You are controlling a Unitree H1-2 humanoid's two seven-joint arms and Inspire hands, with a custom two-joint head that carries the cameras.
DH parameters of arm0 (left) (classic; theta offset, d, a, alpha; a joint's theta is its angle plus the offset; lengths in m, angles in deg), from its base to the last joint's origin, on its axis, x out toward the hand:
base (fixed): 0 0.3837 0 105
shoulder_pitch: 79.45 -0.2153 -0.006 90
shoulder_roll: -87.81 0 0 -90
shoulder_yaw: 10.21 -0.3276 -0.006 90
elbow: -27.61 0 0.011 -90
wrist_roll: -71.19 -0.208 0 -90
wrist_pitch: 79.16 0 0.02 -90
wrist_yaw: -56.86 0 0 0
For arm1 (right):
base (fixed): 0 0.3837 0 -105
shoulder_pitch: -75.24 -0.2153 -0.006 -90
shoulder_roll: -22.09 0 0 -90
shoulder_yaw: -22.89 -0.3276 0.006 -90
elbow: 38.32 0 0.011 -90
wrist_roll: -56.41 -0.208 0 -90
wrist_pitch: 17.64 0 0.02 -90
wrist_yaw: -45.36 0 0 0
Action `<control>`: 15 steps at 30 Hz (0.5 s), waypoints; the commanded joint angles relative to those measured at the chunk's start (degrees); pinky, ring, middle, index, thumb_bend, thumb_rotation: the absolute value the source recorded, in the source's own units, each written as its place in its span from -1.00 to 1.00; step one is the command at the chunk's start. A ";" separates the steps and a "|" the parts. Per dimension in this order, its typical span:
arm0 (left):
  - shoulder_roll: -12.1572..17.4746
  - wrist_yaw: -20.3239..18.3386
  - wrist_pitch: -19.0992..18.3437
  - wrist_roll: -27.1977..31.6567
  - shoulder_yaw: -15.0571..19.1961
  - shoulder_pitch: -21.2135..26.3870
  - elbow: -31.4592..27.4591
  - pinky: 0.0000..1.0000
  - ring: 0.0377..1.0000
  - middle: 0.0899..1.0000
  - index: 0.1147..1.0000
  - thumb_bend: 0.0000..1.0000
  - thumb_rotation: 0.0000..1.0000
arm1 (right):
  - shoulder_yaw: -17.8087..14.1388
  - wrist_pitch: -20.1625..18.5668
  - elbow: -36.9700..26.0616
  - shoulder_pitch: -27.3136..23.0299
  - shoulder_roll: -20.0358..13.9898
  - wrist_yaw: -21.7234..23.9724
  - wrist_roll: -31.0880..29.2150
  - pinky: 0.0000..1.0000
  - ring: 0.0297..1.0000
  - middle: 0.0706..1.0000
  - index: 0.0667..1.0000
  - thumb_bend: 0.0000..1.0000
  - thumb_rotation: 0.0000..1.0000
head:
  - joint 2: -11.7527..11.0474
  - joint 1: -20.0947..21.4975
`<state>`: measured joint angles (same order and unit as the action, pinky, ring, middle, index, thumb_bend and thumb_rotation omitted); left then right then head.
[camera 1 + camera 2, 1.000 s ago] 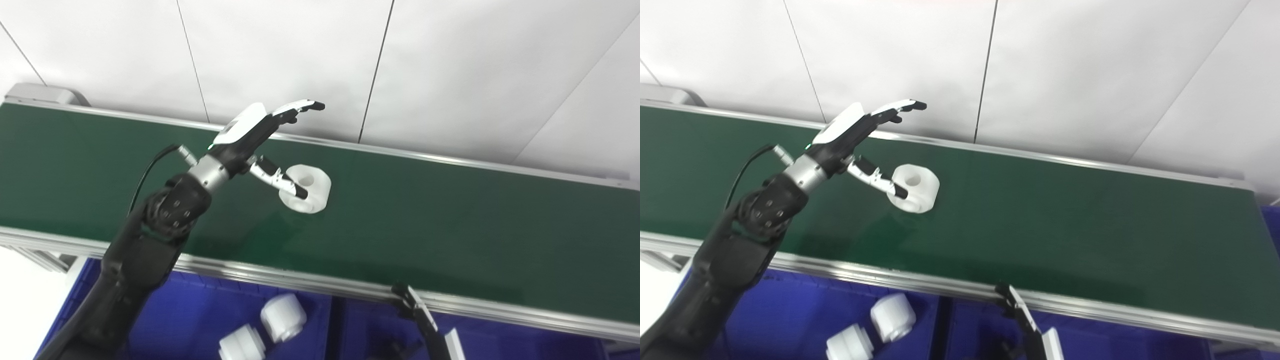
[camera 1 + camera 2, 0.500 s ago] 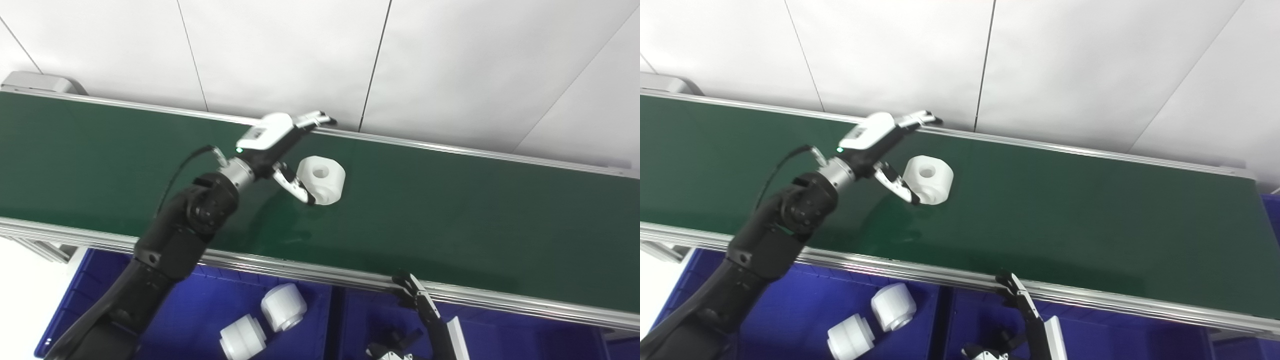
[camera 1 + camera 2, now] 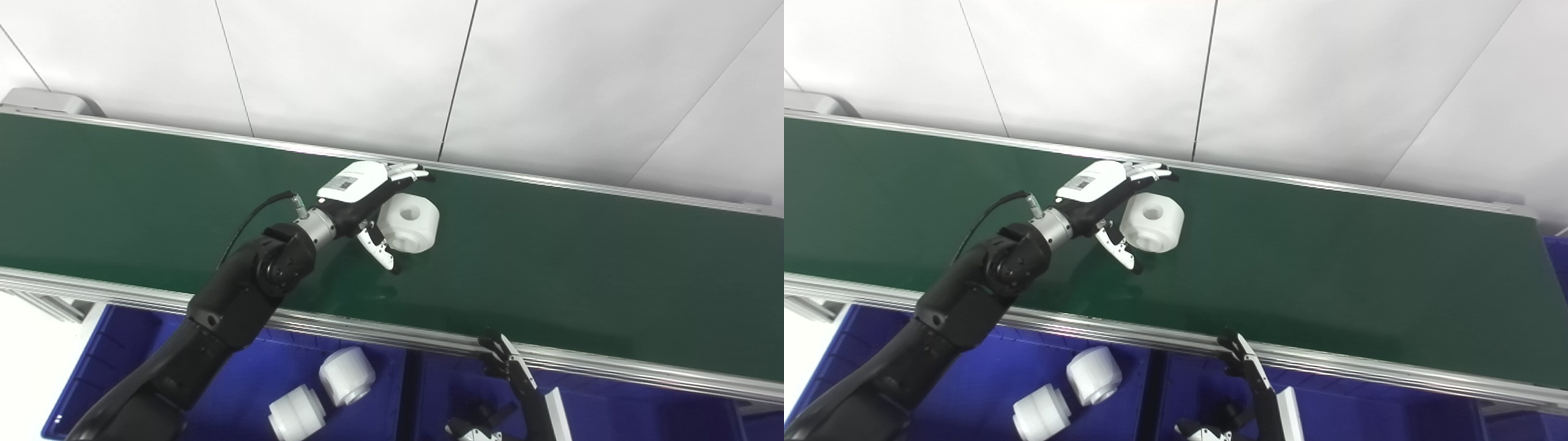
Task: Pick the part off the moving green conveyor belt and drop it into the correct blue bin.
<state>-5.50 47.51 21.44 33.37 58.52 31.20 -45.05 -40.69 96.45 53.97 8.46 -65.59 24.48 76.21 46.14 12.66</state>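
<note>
Left eye view: white, squat cylindrical part [image 3: 409, 223] with central hole.

Your left robot hand [image 3: 367, 202]: white plastic back shell carrying a small printed label, black palm, white fingers tipped black. Silver metal wrist collar; thin black cable looping off a silver plug there. Glossy black forearm, round elbow housing with small screws. Right robot hand [image 3: 511, 392]: black and white fingers.
</note>
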 commanded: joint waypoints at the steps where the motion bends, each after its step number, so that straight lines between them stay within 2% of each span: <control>1: -1.53 3.50 2.72 1.93 0.73 2.23 0.53 0.30 0.49 0.62 0.54 0.75 -0.96 | 0.06 2.80 -0.61 0.09 0.46 -0.69 0.35 0.43 0.59 0.67 0.78 0.71 0.03 | 0.04 -0.04; 5: -3.14 7.42 5.58 2.13 0.98 2.75 4.39 0.07 0.20 0.28 0.27 0.43 -1.00 | 0.15 2.80 -0.64 0.05 0.54 -1.04 0.37 0.41 0.57 0.68 0.77 0.71 0.02 | -0.01 -0.30; 6: -3.59 8.42 6.17 2.08 0.99 2.97 5.49 0.07 0.19 0.27 0.26 0.42 -1.00 | 0.36 2.81 -0.58 -0.06 0.47 -1.31 0.27 0.41 0.57 0.68 0.77 0.71 0.02 | -0.04 -0.35; 7: -4.02 9.18 6.53 2.15 0.99 3.18 6.42 0.00 0.10 0.03 0.05 0.19 -1.00 | 0.38 2.81 -0.51 -0.10 0.50 -1.52 0.39 0.42 0.57 0.68 0.78 0.70 0.01 | -0.06 -0.34; 8: -4.45 9.76 6.95 2.38 1.00 3.38 7.26 -0.04 -0.05 -0.03 -0.01 0.10 -1.00 | 0.44 2.81 -0.42 -0.17 0.48 -1.76 0.52 0.42 0.57 0.67 0.78 0.71 0.02 | -0.06 -0.34; 11: -5.69 10.98 7.37 3.29 1.18 3.86 9.14 -0.11 -0.19 -0.10 -0.06 0.01 -1.00 | 0.77 2.82 -0.21 -0.41 0.27 -2.45 0.71 0.43 0.57 0.65 0.77 0.71 0.05 | 0.23 -0.28; 15: -8.27 12.30 8.08 6.07 2.44 4.13 11.40 -0.12 -0.21 -0.12 -0.06 0.00 -1.00 | 0.70 2.80 -0.31 -0.39 0.30 -2.62 0.95 0.42 0.57 0.65 0.78 0.73 0.08 | 0.41 -0.10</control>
<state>-12.53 57.59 28.05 37.48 60.09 32.98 -33.45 -40.01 96.45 54.89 7.98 -65.42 22.36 76.90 46.49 12.57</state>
